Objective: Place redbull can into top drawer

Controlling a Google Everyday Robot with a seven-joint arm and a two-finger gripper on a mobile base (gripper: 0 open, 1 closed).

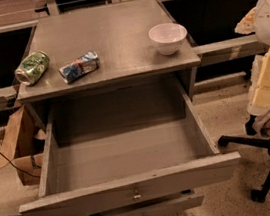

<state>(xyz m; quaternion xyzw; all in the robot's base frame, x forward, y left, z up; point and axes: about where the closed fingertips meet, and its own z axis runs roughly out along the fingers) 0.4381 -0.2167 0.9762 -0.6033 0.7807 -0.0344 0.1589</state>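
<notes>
The redbull can (79,66), slim, blue and silver with red marks, lies on its side on the grey cabinet top (113,27), left of the middle and near the front edge. The top drawer (131,187) below it is pulled fully out toward me. Its inside is bare, and a small metal knob (136,196) sits at the centre of its front panel. My gripper shows at the right edge of this view.
A fatter green-patterned can (32,68) lies on its side left of the redbull can. A white bowl (168,37) stands at the right on the top. A lower drawer front (140,213) juts out slightly. A cardboard box (22,147) stands left, an office chair (268,105) right.
</notes>
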